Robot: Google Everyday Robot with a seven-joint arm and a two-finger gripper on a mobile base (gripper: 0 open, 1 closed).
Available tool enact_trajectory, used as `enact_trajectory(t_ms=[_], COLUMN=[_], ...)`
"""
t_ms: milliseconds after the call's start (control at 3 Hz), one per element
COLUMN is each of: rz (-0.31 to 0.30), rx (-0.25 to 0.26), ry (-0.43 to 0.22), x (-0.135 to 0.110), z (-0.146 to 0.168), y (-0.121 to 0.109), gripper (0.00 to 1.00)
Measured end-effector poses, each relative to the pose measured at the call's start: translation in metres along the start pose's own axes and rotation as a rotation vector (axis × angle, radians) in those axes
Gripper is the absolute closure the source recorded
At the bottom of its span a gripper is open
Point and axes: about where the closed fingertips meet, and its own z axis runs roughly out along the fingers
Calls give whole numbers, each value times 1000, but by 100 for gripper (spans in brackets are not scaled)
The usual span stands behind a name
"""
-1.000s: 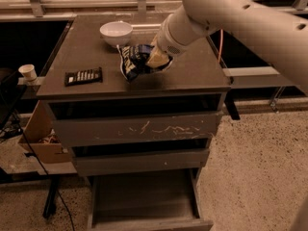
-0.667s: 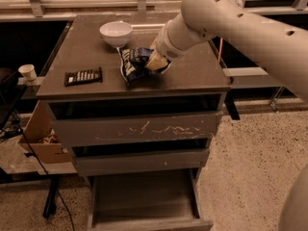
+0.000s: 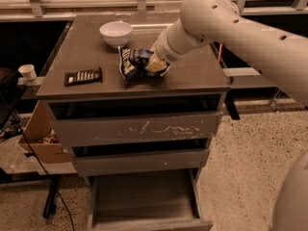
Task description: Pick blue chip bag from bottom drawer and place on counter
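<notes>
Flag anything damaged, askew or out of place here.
The upper drawer front carries pale scratches. The bottom drawer stands pulled out. The blue chip bag lies crumpled on the counter, with the gripper right beside it. Nothing looks spilled.

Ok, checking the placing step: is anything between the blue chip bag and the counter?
Nothing visible. The blue chip bag already lies on the counter, with the gripper against it. The white bowl stands just behind the bag and the black packet lies apart to its left, neither underneath it.
</notes>
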Motion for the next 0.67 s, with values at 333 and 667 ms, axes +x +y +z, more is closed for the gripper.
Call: enact_trajectory(t_ms=[333, 667], rz=[0, 0], rx=[0, 0], ry=[0, 0], x=[0, 0], z=[0, 0], y=[0, 0], gripper=[42, 19])
